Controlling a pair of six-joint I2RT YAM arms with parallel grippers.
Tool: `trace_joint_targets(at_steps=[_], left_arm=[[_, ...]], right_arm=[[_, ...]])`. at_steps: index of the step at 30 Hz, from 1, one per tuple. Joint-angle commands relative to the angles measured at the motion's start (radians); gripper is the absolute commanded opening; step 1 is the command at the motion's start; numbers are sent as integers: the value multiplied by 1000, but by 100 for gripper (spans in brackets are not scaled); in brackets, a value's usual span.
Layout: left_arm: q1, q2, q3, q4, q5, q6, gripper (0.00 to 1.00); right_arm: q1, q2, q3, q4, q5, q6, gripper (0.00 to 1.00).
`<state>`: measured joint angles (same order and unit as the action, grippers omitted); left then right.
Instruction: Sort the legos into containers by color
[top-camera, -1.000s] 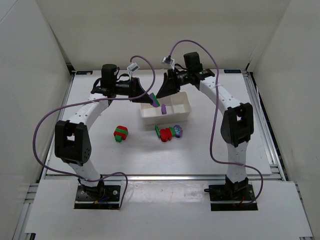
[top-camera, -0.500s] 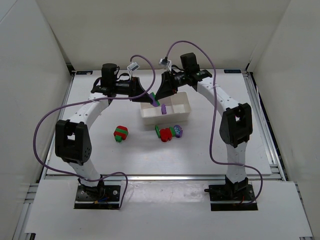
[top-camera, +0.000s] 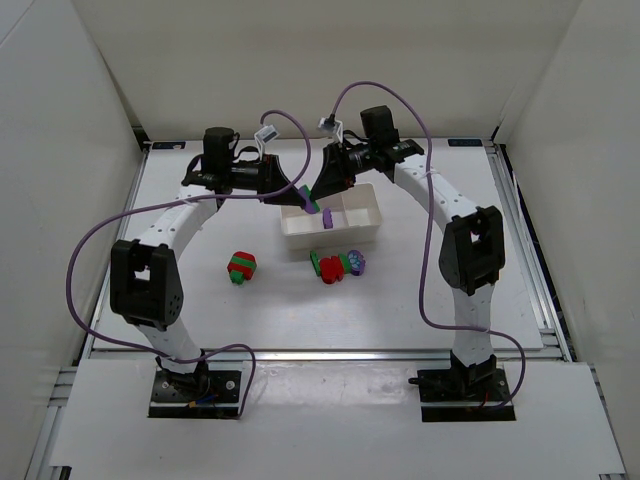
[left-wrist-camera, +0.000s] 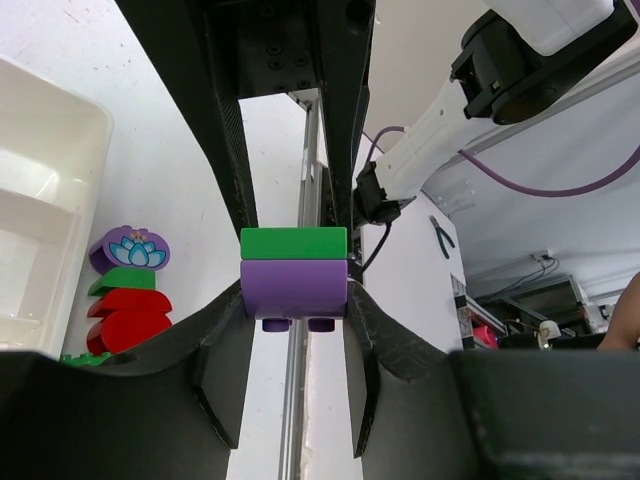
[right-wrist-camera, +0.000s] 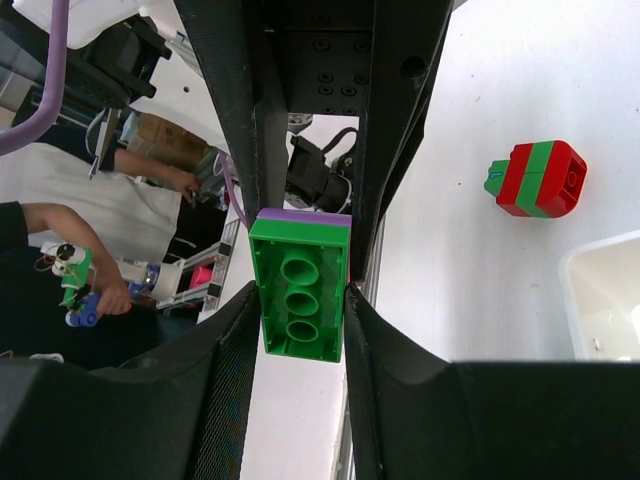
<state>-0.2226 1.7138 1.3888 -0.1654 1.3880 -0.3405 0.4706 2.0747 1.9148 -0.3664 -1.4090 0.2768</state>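
Observation:
A green brick stuck onto a purple brick hangs in the air over the left end of the white tray. My left gripper is shut on the purple brick. From the opposite side, my right gripper is shut on the green brick, whose hollow underside faces the camera. In the top view the two grippers meet at this stack. One purple brick lies in the tray.
On the table lie a red-and-green stack left of the tray and a red, green and purple cluster just in front of it. Both arms arch over the table's back half, with purple cables looping above them.
The right gripper has shifted slightly left and closed onto the green brick. The left gripper has kept still with its grip unchanged.

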Motion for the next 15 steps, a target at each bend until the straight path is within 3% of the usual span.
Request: trace_joint_targets(at_steps=[1,15], left_arm=[[-8,-51,-37,-39,13,57,10],[34,-195,-181,-223,-21,192,10]], right_arm=[[-15,-39,39,6,-12,-13,0],[-115,-45,44,15,15,4,0]])
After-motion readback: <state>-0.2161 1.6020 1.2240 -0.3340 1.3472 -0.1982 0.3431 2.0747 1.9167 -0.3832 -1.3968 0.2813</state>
